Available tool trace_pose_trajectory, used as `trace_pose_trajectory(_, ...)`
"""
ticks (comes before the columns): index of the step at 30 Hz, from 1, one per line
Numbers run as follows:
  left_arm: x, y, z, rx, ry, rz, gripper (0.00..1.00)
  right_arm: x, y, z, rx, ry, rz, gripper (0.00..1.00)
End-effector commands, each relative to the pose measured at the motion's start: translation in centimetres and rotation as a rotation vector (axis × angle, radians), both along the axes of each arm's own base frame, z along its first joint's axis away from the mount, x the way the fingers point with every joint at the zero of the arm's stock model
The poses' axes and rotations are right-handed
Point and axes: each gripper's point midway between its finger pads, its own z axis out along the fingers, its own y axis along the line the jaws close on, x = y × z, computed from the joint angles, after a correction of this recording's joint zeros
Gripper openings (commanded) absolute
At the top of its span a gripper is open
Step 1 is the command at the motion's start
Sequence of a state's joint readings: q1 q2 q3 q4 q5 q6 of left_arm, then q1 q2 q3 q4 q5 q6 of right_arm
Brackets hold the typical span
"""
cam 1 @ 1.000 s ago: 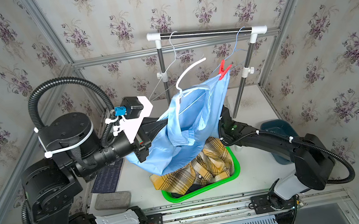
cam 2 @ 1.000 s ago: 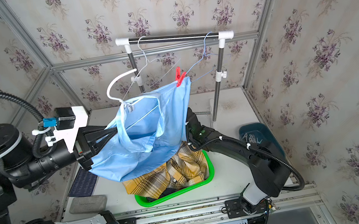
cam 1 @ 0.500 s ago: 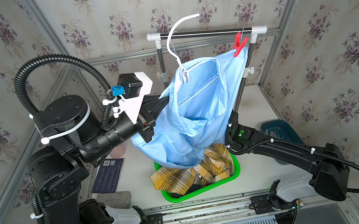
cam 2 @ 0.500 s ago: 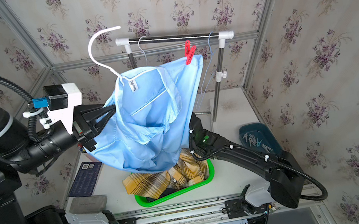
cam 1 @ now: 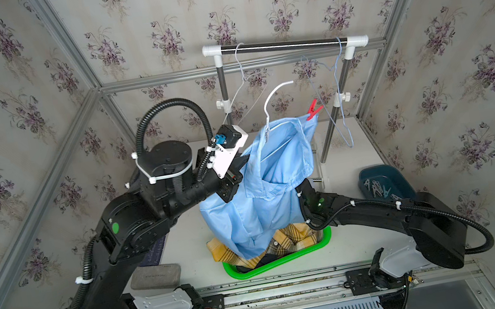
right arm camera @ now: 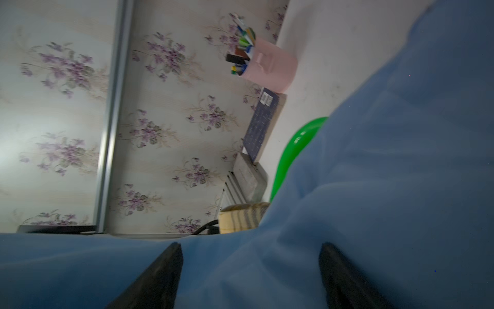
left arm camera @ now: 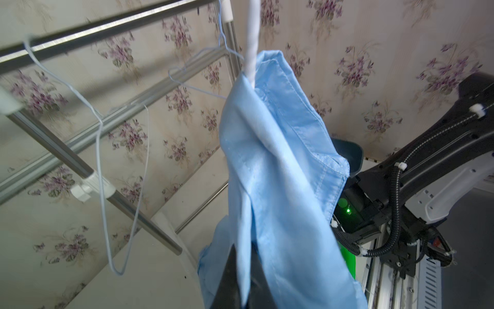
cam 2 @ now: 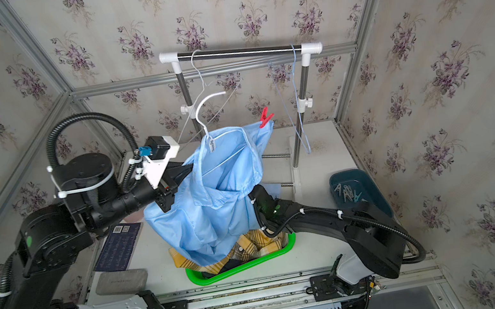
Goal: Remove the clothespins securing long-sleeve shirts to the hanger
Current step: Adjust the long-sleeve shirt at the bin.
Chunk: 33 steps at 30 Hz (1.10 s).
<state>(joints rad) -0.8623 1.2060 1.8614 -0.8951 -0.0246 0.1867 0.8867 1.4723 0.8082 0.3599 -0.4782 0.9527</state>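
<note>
Red clothespin [cam 1: 312, 109] is biting the light blue shirt [cam 1: 266, 199] at its top corner. I am pinching the cloth in my left gripper [left arm camera: 247, 267], holding it taut; my right gripper [right arm camera: 250, 267], fingers spread, is behind the shirt, well below the clip.

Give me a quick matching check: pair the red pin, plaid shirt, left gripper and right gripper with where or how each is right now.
Things:
1. red pin
2. plaid shirt
3. left gripper
4. right gripper

Places or states:
a. open, nothing gripped
b. lying in the green basket
c. clipped to the top edge of the blue shirt
d. shut on the blue shirt

Pairs: 1-c, 2-b, 3-d, 4-a
</note>
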Motion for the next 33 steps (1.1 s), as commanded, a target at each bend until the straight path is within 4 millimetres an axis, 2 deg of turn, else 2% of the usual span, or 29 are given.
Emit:
trace_pose_trajectory(1, 1.1, -0.3, -1.9, -0.070, 0.038, 0.032, 0.00, 2.3, -2.2, -2.9, -0.095, -0.002, -0.129, 0.80)
trace_pose_trajectory(3, 1.2, -0.1, -4.4, -0.076, 0.087, 0.026, 0.00, 4.2, -4.8, -4.2, -0.171, -0.011, -0.249, 0.81)
trace_pose_trajectory(7, 1.4, 0.9, -8.2, -0.046, 0.136, 0.054, 0.00, 7.1, -9.8, -5.3, -0.359, -0.056, -0.441, 0.81)
trace_pose_trajectory(11, 1.0, 1.6, -10.7, -0.029, 0.148, 0.057, 0.00, 8.5, -12.0, -6.1, -0.490, -0.072, -0.520, 0.82)
trace_pose_trajectory(13, 0.7, 2.1, -11.2, -0.028, 0.141, 0.057, 0.00, 8.8, -12.6, -6.3, -0.528, -0.085, -0.545, 0.82)
trace_pose_trajectory(17, 0.5, 3.6, -10.7, -0.073, 0.081, 0.102, 0.00, 9.3, -13.7, -6.9, -0.624, -0.139, -0.585, 0.81)
trace_pose_trajectory(22, -0.2, 6.2, -7.0, -0.177, -0.049, 0.159, 0.00, 9.9, -14.1, -6.9, -0.674, -0.175, -0.615, 0.83)
trace_pose_trajectory(25, -0.9, 6.9, -5.7, -0.199, -0.104, 0.154, 0.00, 10.8, -14.8, -6.5, -0.688, -0.184, -0.641, 0.85)
trace_pose_trajectory(29, -1.6, 7.3, -5.2, -0.201, -0.132, 0.142, 0.00, 12.0, -16.2, -6.0, -0.665, -0.198, -0.684, 0.89)
trace_pose_trajectory(33, -1.6, 7.4, -5.7, -0.183, -0.133, 0.144, 0.00, 13.3, -17.9, -4.7, -0.627, -0.201, -0.733, 0.90)
